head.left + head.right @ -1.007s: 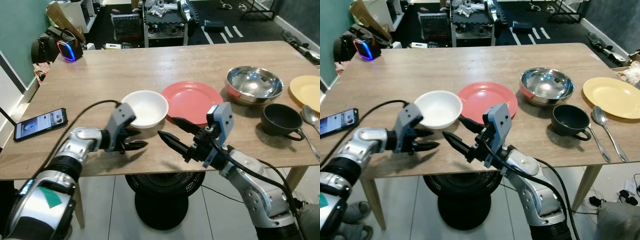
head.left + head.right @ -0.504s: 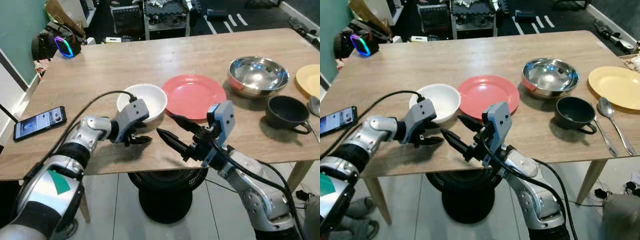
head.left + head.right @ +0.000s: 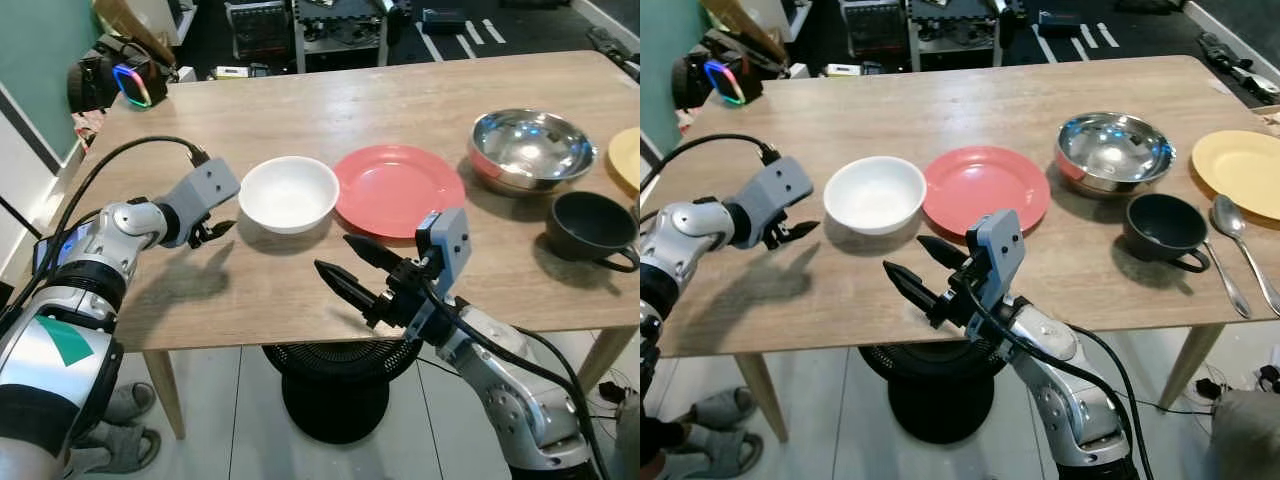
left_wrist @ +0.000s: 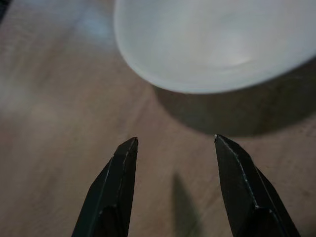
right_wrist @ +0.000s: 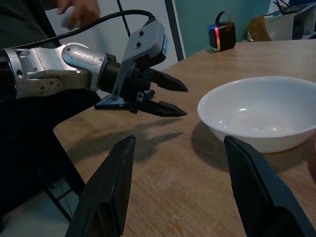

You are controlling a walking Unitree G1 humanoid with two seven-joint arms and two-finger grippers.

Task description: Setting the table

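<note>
A white bowl (image 3: 289, 193) sits on the wooden table (image 3: 250, 290), just left of a red plate (image 3: 398, 190). My left gripper (image 3: 222, 232) hovers low over the table a little left of the bowl, open and empty, its fingers pointing at the bowl (image 4: 217, 44). My right gripper (image 3: 331, 252) is open and empty above the table's front edge, in front of the red plate. Its wrist view looks past the bowl (image 5: 261, 113) to the left gripper (image 5: 185, 101). Further right stand a steel bowl (image 3: 528, 148), a black cup (image 3: 592, 230), a yellow plate (image 3: 1245, 170) and a spoon (image 3: 1240, 250).
A dark speaker with a glowing ring (image 3: 135, 82) stands at the table's far left corner. A phone (image 3: 48, 248) lies partly hidden behind my left arm. A black fan base (image 3: 340, 400) stands under the table. A person's hand (image 5: 79, 10) shows beyond my left arm.
My left gripper has pulled back from in front of the white bowl to its left side. The right gripper has barely moved. The camera has shifted slightly.
</note>
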